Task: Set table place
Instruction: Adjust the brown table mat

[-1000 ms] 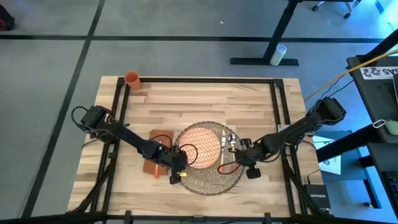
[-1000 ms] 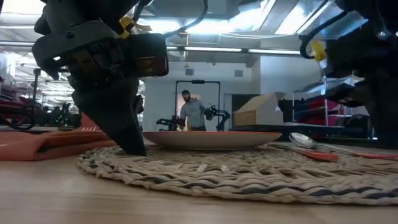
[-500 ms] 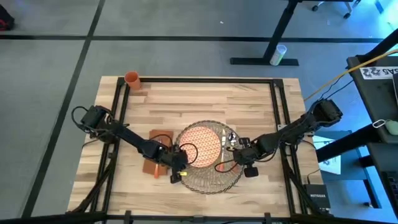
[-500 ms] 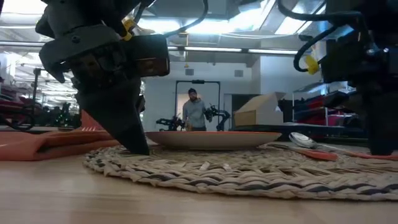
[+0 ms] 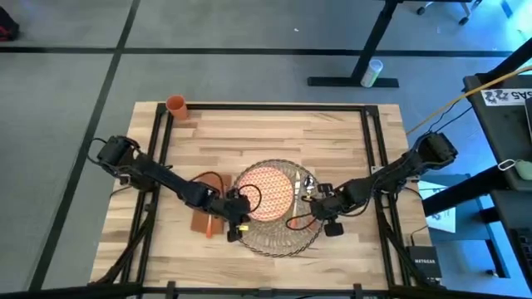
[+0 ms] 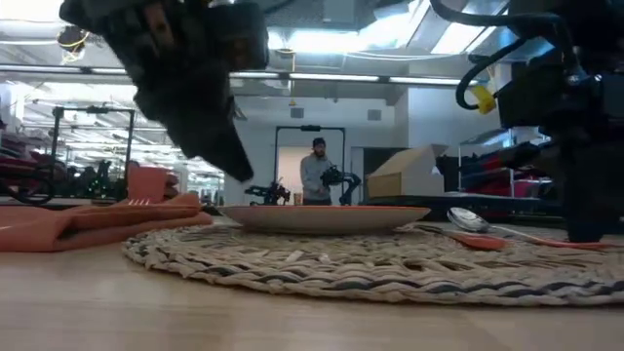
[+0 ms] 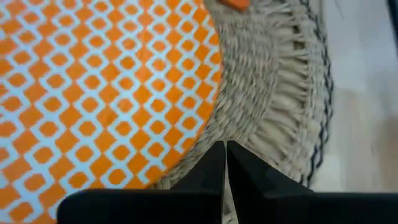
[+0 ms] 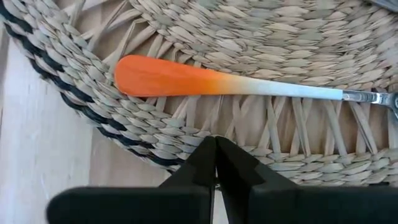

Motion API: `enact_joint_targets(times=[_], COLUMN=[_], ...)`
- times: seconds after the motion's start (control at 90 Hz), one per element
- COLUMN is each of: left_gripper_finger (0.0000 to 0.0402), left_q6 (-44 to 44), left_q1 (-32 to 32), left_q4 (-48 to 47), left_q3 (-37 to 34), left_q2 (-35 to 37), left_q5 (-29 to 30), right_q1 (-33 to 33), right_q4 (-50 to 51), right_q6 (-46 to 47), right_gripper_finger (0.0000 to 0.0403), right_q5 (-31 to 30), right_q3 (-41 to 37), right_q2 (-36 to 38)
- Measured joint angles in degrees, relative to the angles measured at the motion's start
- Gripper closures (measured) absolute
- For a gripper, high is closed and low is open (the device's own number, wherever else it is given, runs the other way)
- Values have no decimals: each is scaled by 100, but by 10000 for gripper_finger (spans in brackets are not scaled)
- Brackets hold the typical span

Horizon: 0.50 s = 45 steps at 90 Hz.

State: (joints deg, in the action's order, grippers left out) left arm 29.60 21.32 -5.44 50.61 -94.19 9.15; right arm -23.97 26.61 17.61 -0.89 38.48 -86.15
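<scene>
I see the woven straw mat point(image 5: 278, 223) near the table's point(image 5: 332, 141) front edge, carrying the orange-patterned plate point(image 5: 266, 192) and a spoon point(image 8: 236, 84). My left gripper point(image 7: 225, 163) hangs above its left rim, fingers together; my right gripper point(image 8: 215, 157), fingers together, presses its right rim.

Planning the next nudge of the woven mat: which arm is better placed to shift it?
Right. The right gripper sits low at the mat's rim beside the spoon handle, while the left gripper hangs above the mat near the plate.
</scene>
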Motion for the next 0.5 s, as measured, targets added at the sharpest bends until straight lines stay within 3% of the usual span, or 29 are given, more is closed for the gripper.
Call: enact_joint_targets(times=[0.5], left_gripper_finger=[402], left_q6=[1078], left_q1=[368], left_q4=[-2884], left_q3=[0], left_q2=[424], left_q5=[594], right_q1=[-2], right_q4=[2], right_q6=[-9], right_gripper_finger=[403], right_q5=[-41], right_q3=[0], right_q2=[-2])
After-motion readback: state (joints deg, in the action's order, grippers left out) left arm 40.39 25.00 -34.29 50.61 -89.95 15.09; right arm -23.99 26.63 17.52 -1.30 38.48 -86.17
